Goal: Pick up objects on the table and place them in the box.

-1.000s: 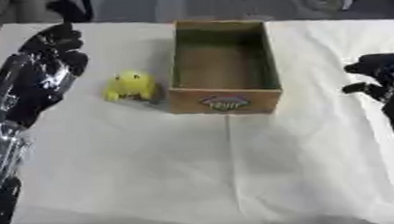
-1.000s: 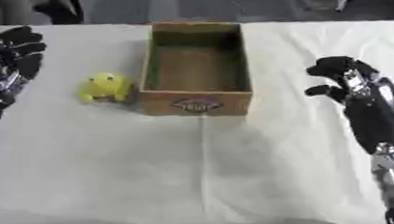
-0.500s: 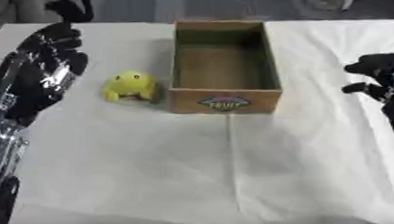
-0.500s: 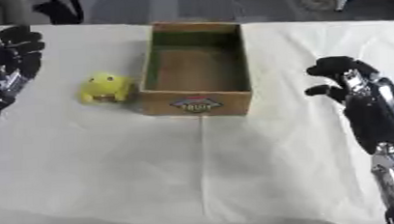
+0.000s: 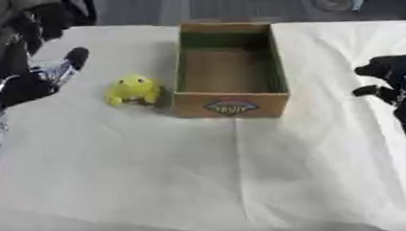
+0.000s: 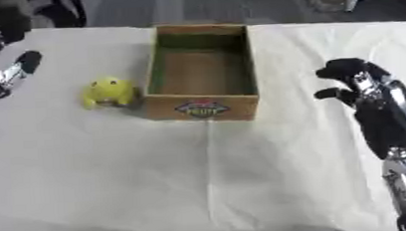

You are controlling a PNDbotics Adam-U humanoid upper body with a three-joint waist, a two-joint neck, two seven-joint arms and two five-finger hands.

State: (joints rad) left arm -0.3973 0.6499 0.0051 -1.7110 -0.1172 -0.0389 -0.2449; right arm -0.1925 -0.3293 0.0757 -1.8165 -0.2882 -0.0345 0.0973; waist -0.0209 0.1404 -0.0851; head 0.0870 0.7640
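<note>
small yellow frog-shaped toy (image 5: 134, 89) just left of open cardboard box (image 5: 230, 68) | left hand (image 5: 32, 81) nearby, grip unclear; right hand (image 6: 354, 82) loosely curled, empty | risk: swipe nudges toy away

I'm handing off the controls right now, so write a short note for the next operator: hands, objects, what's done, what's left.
Left hand: left of the yellow toy, holding nothing; whether its fingers are open is unclear.
Right hand: fingers curled, empty, right of the box.
The toy sits on the table close beside the box's left wall.
Done: nothing; the box looks empty.
Left: grasp the toy, probably with the left hand, and place it in the box.
</note>
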